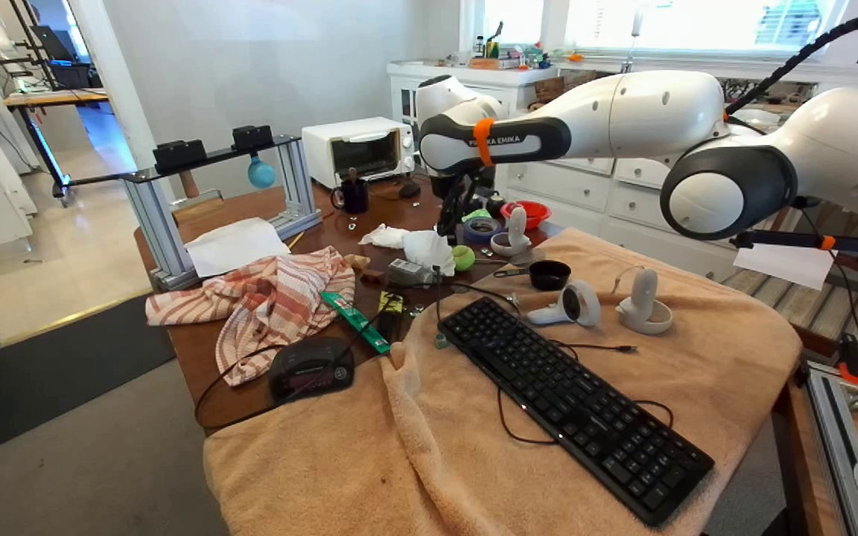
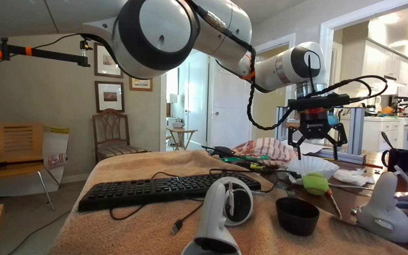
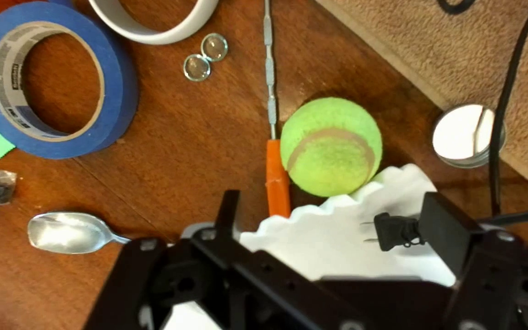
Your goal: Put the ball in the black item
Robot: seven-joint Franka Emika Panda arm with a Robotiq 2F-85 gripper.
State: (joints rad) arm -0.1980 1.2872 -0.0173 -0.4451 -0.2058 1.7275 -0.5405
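The yellow-green ball (image 1: 463, 257) rests on the brown table beside a white fluted paper; it also shows in an exterior view (image 2: 316, 183) and in the wrist view (image 3: 331, 146). The black item (image 1: 550, 275), a small low round cup with a short handle, stands on the tan towel near the ball; it also shows in an exterior view (image 2: 297, 216) and is out of the wrist view. My gripper (image 2: 317, 156) is open and empty, above the white paper, with the ball just off to one side of the jaws. In the wrist view the fingers (image 3: 332, 215) are wide apart.
A screwdriver (image 3: 277, 178) with an orange handle lies against the ball's side. A black plug (image 3: 397, 231) lies over the white paper (image 3: 337, 243). Blue tape (image 3: 122, 91), white controllers (image 1: 578, 304) and a long keyboard (image 1: 570, 402) are around.
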